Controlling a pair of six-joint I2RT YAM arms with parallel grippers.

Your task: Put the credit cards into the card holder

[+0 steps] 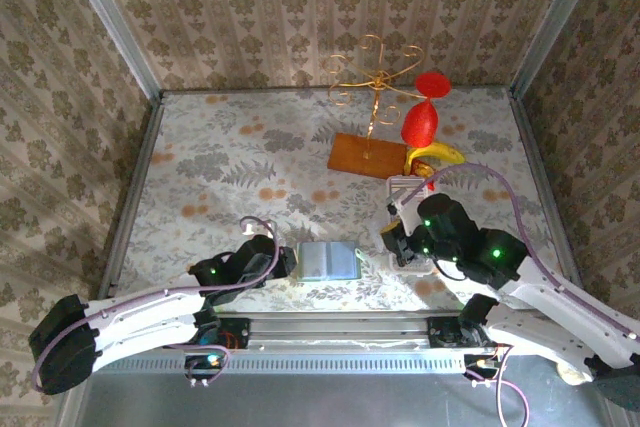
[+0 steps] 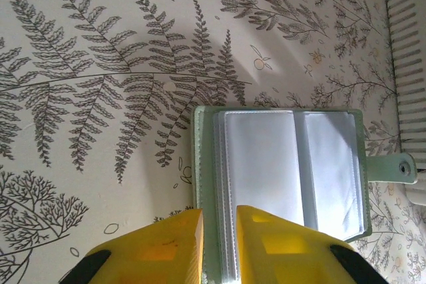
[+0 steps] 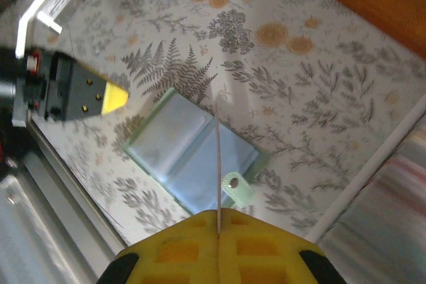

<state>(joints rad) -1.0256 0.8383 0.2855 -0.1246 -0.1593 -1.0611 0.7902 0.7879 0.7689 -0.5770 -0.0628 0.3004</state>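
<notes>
The table (image 1: 220, 167) is covered with a pale cloth printed with ferns and orange blossoms. An open grey-green card holder (image 1: 328, 261) lies flat near the front edge, its bluish pockets facing up. Farther back rests a brown wooden board (image 1: 365, 155) bearing a gold wire stand (image 1: 375, 72), with a yellow banana (image 1: 437, 154) just beside it. A white ribbed tray (image 2: 406, 64) lies right of the card holder.

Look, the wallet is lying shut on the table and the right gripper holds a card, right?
No. The wallet lies open on the table, not shut; the left wrist view shows its clear pockets. The right gripper does hold a card.
</notes>
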